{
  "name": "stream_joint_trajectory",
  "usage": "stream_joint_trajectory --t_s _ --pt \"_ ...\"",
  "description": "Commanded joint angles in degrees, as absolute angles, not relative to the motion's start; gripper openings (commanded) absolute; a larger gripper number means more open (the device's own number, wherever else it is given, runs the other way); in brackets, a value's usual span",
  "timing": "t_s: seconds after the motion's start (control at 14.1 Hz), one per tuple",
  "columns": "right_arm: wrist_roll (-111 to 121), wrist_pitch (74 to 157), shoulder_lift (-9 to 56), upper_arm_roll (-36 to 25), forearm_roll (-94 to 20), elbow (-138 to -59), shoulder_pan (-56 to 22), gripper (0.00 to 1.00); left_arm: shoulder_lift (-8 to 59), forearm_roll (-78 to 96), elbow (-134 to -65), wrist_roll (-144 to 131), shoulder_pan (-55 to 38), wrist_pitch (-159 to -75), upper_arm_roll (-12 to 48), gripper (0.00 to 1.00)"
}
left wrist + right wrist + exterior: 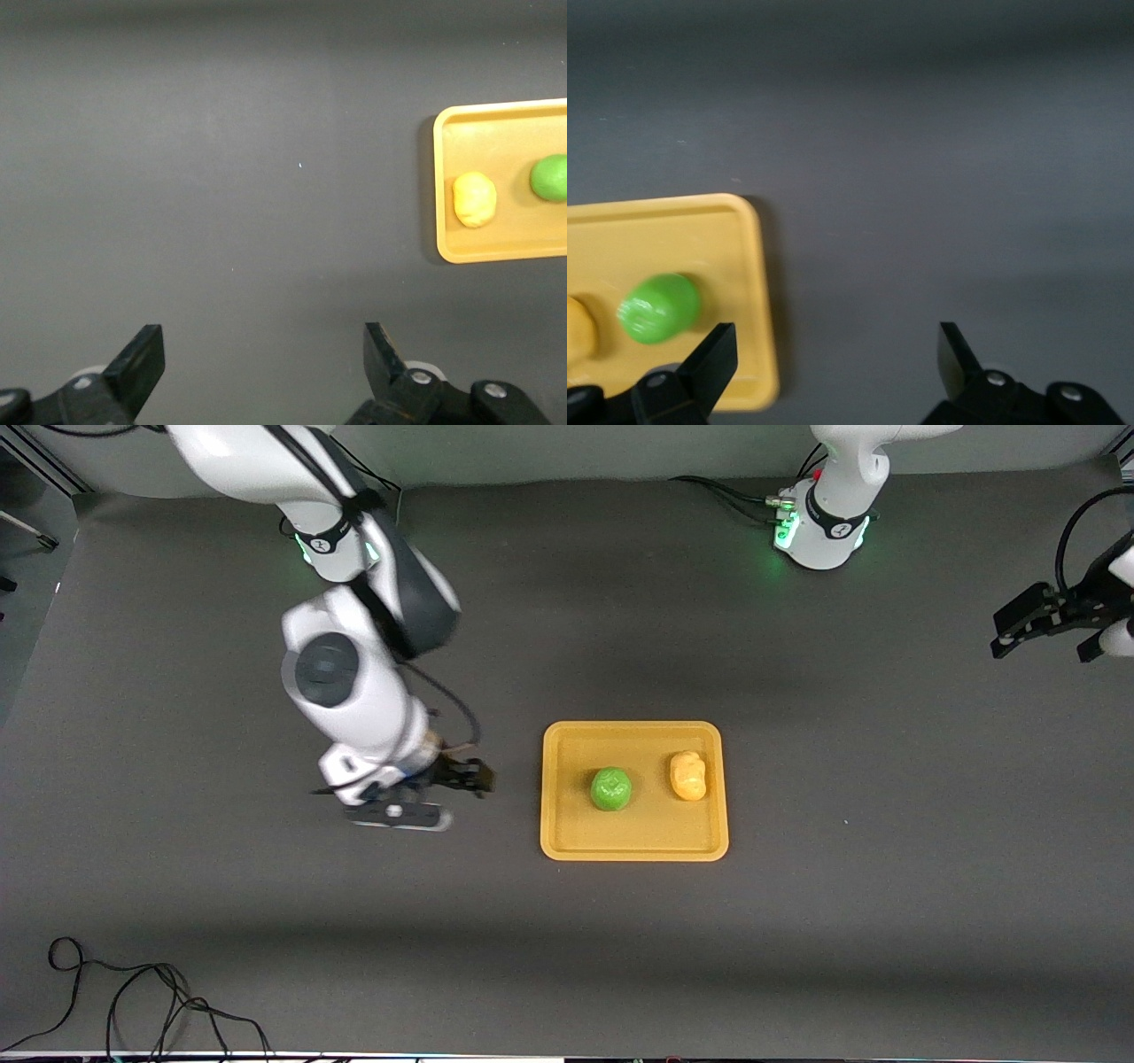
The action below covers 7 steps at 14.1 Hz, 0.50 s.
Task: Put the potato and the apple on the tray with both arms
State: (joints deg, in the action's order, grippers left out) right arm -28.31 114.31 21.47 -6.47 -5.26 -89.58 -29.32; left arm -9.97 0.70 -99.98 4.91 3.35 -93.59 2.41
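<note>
Two fruits are lying on the tray [634, 841], one potato [688, 775] and one apple [611, 789], and there is only one tray. The potato is resting on the tray's floor toward the left arm's end, with its long axis running from the robots' bases toward the front camera. The apple is sitting just beside it, not touching it, toward the right arm's end and a little nearer to the front camera. It is round, so it is not pointing in any clear direction. The tray is lying flat on the dark counter [886, 921], about midway between the two arms, with its long sides running along the counter from one arm's end to the other.

The right hand [447, 786] is hanging over the bare counter just beside the tray's short edge at the right arm's end. It is holding nothing. In the right wrist view its fingers [713, 359] are standing wide apart, and the apple is showing there just inside the tray's rim, close to one finger.

The left hand [1045, 631] is hanging over the counter at the left arm's end, well apart from the tray and both fruits. Its fingers [142, 363] are also spread wide, with nothing between them. In the left wrist view the tray is showing far off, with the potato closer to this hand than the apple.
</note>
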Motion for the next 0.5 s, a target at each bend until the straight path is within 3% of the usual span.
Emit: stream_joint_trajectory --t_s 0.0,0.21,0.43 --pt "-24.4 111.0 14.8 -10.4 -4.4 -95.2 -29.4 1.00 -12.2 0.3 -101.1 3.9 3.6 -92.0 2.7 1.00" --pt "-22.9 105.7 10.7 -12.0 -4.0 -93.9 -26.2 1.00 -12.0 -0.4 -103.8 4.6 4.1 -93.8 1.5 1.00" --pt "-21.0 96.2 6.2 -3.1 1.4 -91.1 -15.8 1.00 -11.8 -0.4 -105.4 4.5 4.4 -96.1 1.3 1.00"
